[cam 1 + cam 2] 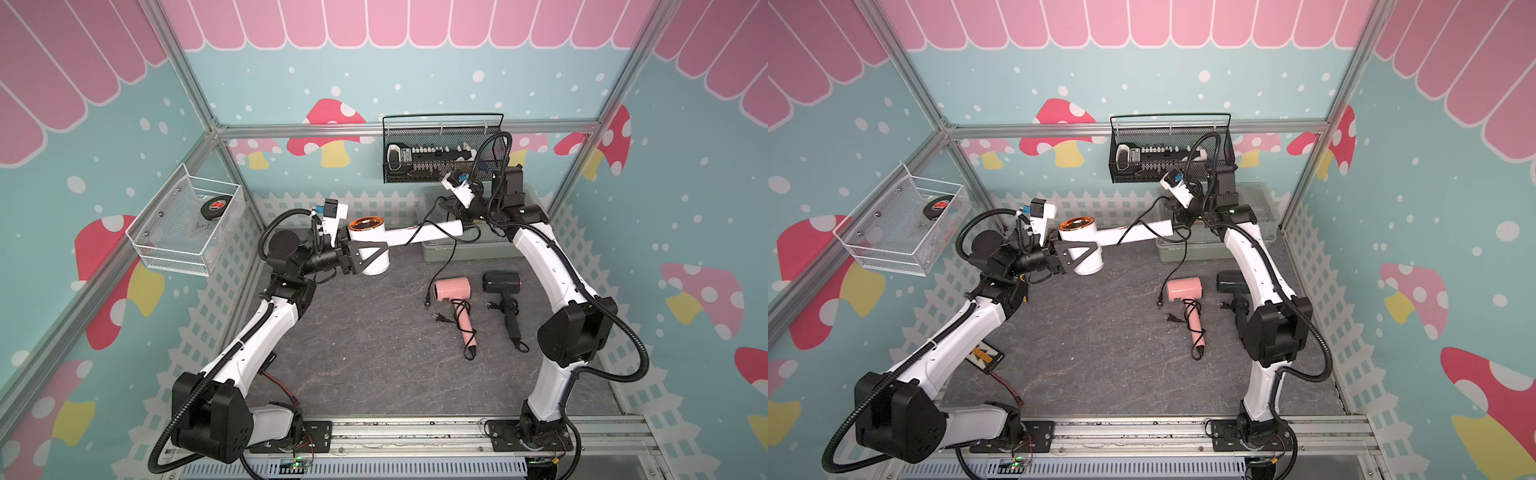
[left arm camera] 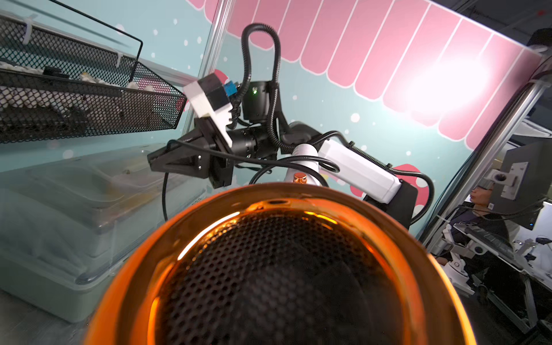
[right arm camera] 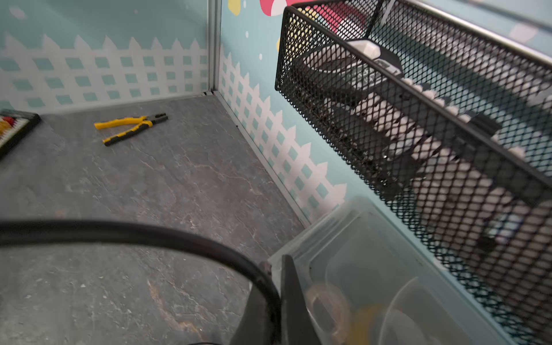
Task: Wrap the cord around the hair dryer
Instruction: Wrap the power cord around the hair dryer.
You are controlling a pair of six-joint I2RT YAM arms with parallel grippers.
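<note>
Closest to the left wrist camera: white hair dryer (image 2: pixel 283 268), smooth plastic body. Its rear end is ringed in glossy copper-orange around a black perforated grille, and a small copper button sits on the handle just past the rim. The barrel stands upright, grille up, held clear above the table. The handle runs roughly level toward the right of frame in both top views.

The left gripper (image 1: pixel 374 254) clamps the barrel from the side, jaws partway apart with the barrel filling the gap. A thin black cord (image 3: pixel 119 231) leaves the handle's end and one strand crosses over the handle. The rest hangs down to its plug (image 1: pixel 427 300), which lies on the table just beside the pink dryer. The right gripper (image 3: pixel 276 274) is fully closed, pinching the cord just beyond the handle end.

Room, front to back:
- An aluminium front rail (image 1: pixel 415 432) runs along the bottom edge.
- The grey stone-pattern tabletop (image 1: pixel 365 365) is bare through centre.
- Right of centre, a small pink hair dryer (image 1: pixel 452 289) and a black hair dryer (image 1: pixel 500 282) lie side by side, not touching, each with its cord wound round its handle.
- Behind them a pale green lidded plastic bin (image 1: pixel 478 250) sits against the back fence, below the handle end and the right gripper.
- Yellow-handled pliers (image 3: pixel 131 125) lie near the far left corner.
- A white wire-mesh basket (image 1: pixel 174 254) hangs on the left wall, near the left wrist.
- A black wire-mesh basket (image 1: pixel 399 133) hangs on the back wall, and the right wrist overlaps its lower right corner.
</note>
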